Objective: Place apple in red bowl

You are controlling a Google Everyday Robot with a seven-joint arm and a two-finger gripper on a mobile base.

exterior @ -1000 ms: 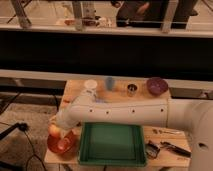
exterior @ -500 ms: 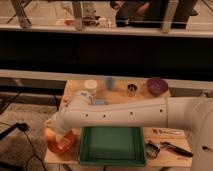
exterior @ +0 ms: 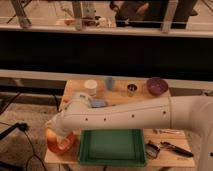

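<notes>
White arm [exterior: 140, 116] stretches across the wooden table [exterior: 120, 97], over the green tray [exterior: 111, 147], and down into the red bowl [exterior: 59, 146] at the front-left corner. Gripper [exterior: 56, 131] sits low in the bowl; whether it's spread or pinching, cannot tell. Apple partly hidden, probably inside. Likely the drop-off step; next: release, lift clear.
</notes>
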